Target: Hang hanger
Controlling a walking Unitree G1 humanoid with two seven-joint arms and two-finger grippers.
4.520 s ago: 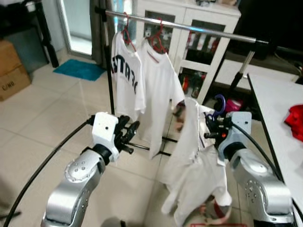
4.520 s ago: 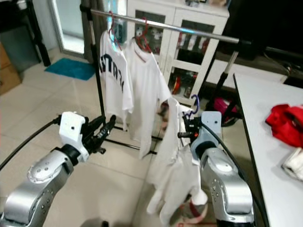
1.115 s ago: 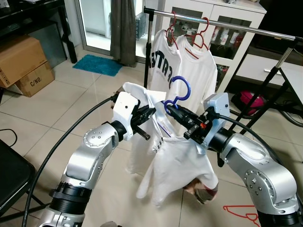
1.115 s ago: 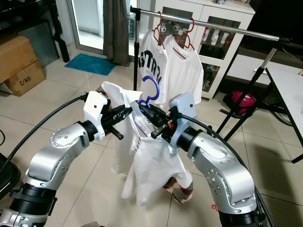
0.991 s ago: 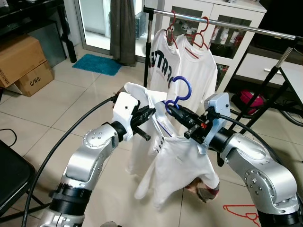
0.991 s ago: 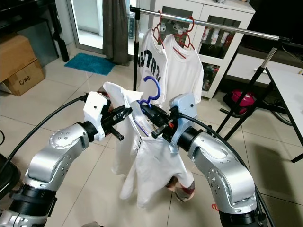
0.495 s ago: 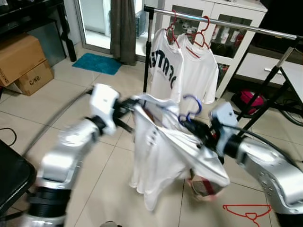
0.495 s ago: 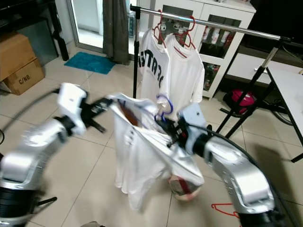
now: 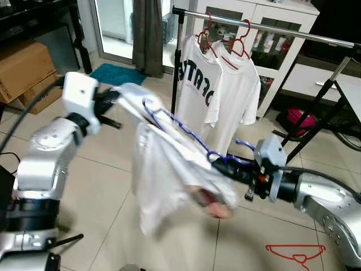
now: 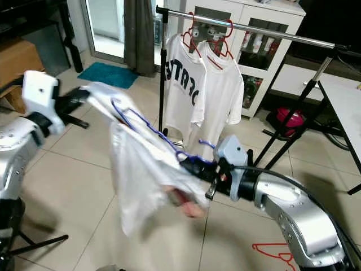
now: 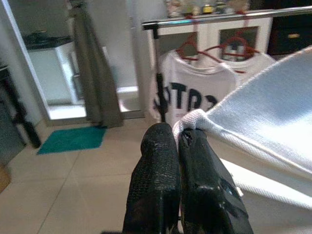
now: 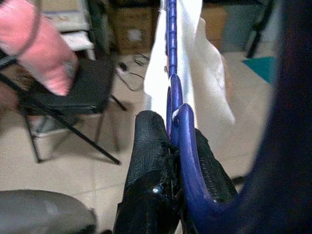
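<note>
Blue hanger (image 9: 179,125), with a white T-shirt (image 9: 169,175) draped on it, stretches in mid-air between the two grippers, low in front of the clothes rail (image 9: 265,29) and tilted: its high end is toward the robot's left, its hook end lower toward the right.

On the left, the left gripper (image 9: 110,99) is raised above open tiled floor (image 9: 84,186), with a cardboard box (image 9: 25,70) and a teal mat (image 9: 115,74) well apart behind it. In the left wrist view its two black fingers (image 11: 156,180) are pressed together on the hemmed edge of the white cloth (image 11: 253,126). The shirt hangs loose and blurred below the hanger, its lower edge off the floor.

Behind the middle, two white T-shirts (image 9: 220,90) hang on red hangers (image 9: 240,42) at the rail's left end, beside its black upright (image 9: 175,62); the rail runs bare from there toward the right.

On the right, the right gripper (image 9: 221,164) is closed on the hanger just below its hook (image 9: 244,144); the right wrist view shows the blue bar (image 12: 171,87) clamped between the black fingers (image 12: 151,161). A red hanger (image 9: 296,252) lies on the floor nearby, and a white table edge (image 9: 347,96) stands at the far right.
</note>
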